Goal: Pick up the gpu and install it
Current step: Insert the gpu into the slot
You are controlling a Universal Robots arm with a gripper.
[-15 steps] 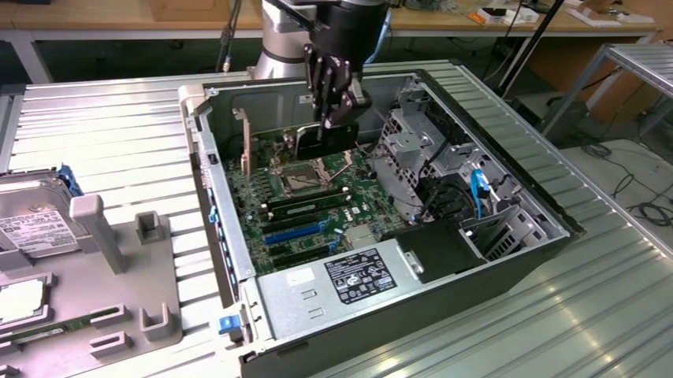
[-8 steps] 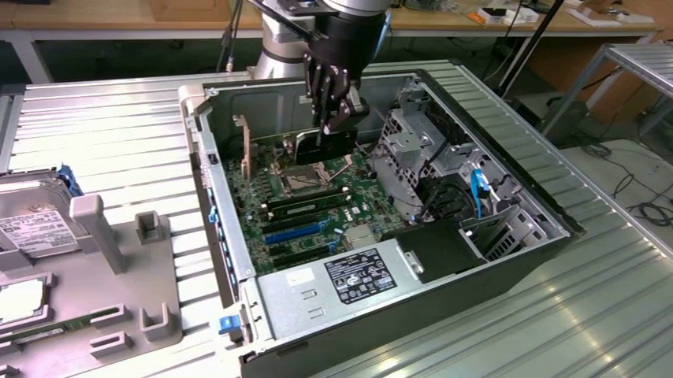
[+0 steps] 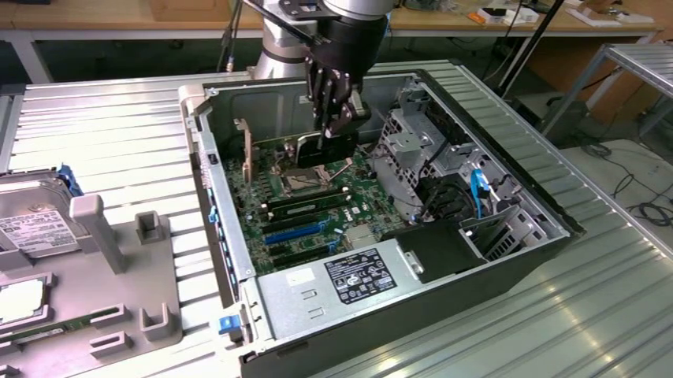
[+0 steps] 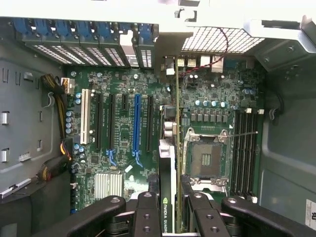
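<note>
Where the ribbed metal tabletop (image 3: 600,299) reaches its near edge, on the exterior view's left, a grey fixture (image 3: 126,252) carries a hard drive (image 3: 27,228). Just beside it, on the tabletop's middle, an open case (image 3: 210,197) lies on its side, with its power supply (image 3: 336,279) at the near end. Past that lies the motherboard (image 3: 347,213), with a blue slot (image 4: 137,123) and a bare CPU socket (image 4: 205,160). Over the board's far part, between the slots and the socket, the gpu (image 4: 167,168) hangs on edge inside the case. Whether it touches the board I cannot tell. The pincer (image 3: 334,118) pinches it from above, fingers (image 4: 147,217) pressed on both faces. Farther back, the arm (image 3: 289,39) rises over the case's far wall.
</note>
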